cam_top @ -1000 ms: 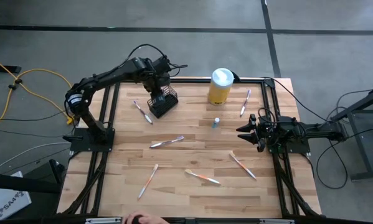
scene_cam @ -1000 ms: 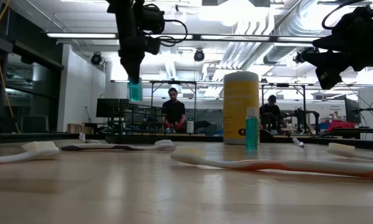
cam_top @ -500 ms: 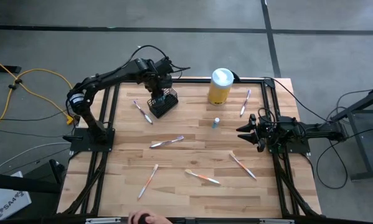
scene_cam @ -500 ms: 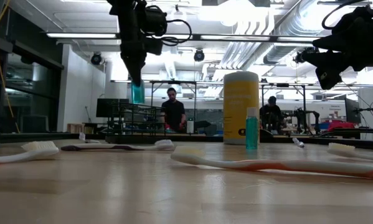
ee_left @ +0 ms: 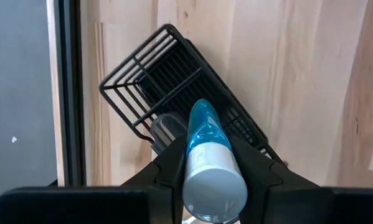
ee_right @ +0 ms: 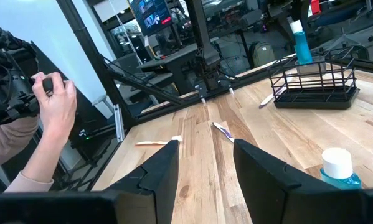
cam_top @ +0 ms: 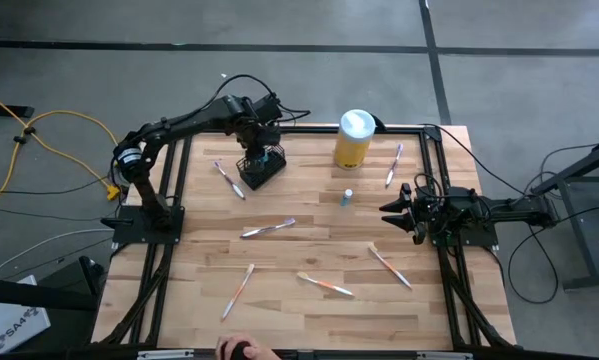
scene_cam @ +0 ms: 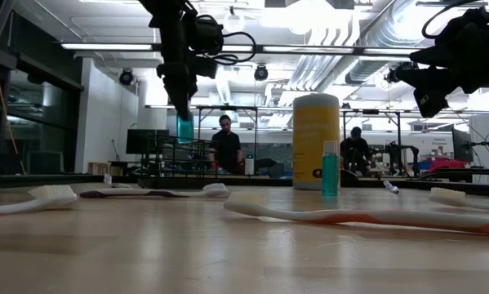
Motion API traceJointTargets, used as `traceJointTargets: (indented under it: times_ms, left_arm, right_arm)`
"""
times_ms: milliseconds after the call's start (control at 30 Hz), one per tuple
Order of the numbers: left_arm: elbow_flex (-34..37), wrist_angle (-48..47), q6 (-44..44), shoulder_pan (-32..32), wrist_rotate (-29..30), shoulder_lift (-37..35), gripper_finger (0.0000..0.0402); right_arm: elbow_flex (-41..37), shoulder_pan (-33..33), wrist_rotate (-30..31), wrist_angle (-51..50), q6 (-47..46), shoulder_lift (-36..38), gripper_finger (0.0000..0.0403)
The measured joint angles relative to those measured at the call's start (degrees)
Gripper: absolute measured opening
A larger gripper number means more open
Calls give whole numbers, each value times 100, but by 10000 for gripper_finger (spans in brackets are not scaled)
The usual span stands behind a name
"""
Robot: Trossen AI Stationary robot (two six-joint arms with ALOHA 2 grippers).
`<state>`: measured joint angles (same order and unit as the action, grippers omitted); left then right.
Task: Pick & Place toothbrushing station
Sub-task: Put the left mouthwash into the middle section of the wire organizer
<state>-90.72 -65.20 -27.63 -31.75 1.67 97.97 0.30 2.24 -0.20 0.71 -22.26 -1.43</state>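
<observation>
The toothbrushing station, a black wire holder point(cam_top: 262, 170) point(ee_left: 174, 81) point(ee_right: 314, 81), stands open-topped on the table's far left part. My left gripper point(cam_top: 262, 150) point(scene_cam: 183, 96) point(ee_left: 206, 144) hangs just above it, pointing steeply down and shut on a blue tube with a white cap point(ee_left: 205, 155) point(scene_cam: 184, 128) point(ee_right: 301, 40). The tube's blue lower end reaches the holder's open top; whether it touches the wire, I cannot tell. My right gripper point(cam_top: 387, 212) point(ee_right: 205, 155) waits at the table's right side, level and open, nothing between its fingers. My left gripper pinches the tube between its two fingers, by the white cap end point(ee_left: 214, 186). The fingers point(ee_left: 170, 165) come from above, slanting steeply down, and lie along the tube. The tube hangs clear of the table, cap up and flat blue end down.
A yellow canister with a white lid point(cam_top: 353, 138) stands at the far edge, with a small blue bottle point(cam_top: 347, 197) nearer in. Several toothbrushes lie scattered, such as one point(cam_top: 267, 228) at the middle. A person's hand point(cam_top: 241, 350) shows at the near edge.
My left gripper has sunk toward the holder with the tube and has rolled about its own pointing line. The tube's lower end has come down to the holder's open top. The holder has stayed where it was.
</observation>
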Motion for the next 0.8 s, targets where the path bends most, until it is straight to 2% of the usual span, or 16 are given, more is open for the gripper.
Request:
traceJointTargets:
  times_ms: [300, 533, 800]
  left_arm:
    - [0, 6, 50, 0, -75, 40, 86]
    - [7, -56, 605, 35, -155, 194, 86]
    - [7, -226, 751, 37, -197, 297, 86]
  right_arm:
    - [1, -1, 1, 2, 0, -1, 145]
    - [0, 0, -1, 2, 0, 0, 145]
    - [0, -2, 1, 2, 0, 0, 145]
